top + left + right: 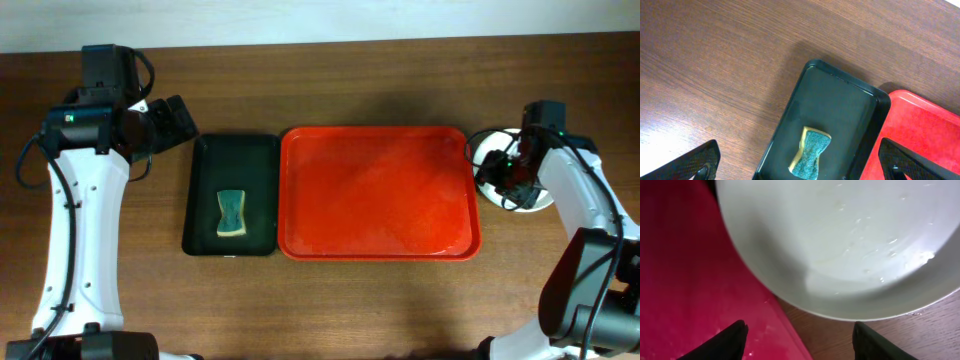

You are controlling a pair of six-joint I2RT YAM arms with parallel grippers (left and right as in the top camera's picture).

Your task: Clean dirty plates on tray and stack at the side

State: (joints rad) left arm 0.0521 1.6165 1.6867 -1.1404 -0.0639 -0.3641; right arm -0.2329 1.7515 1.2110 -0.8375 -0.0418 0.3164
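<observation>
The right gripper (800,327) hangs with its jaws apart and nothing between them, low over a pale plate (840,240) that sits on the wooden table (350,300) just off the right-hand edge of the red tray (378,190). The plate's rim lies at that edge, and whether it overlaps the tray's lip cannot be told. Droplets glisten on the plate, but no plain smear can be made out. The arm hides much of the pile in the overhead view, so how many plates are stacked there cannot be counted. On the other side, the left gripper (797,147) is spread wide and empty, poised over bare wood off the far left corner of the black tray (840,95), where a green-and-yellow sponge (811,152) lies alone. The red tray carries nothing at all, which suggests the job is at or near its end. At most, what seems left is a check of the stack and drawing both arms clear. The tightest spot is on the right, where the plate's rim and the tray's raised lip meet just under the open jaws; straight up looks the safest way out. Open table lies to the right of the plate and all round the left arm.
</observation>
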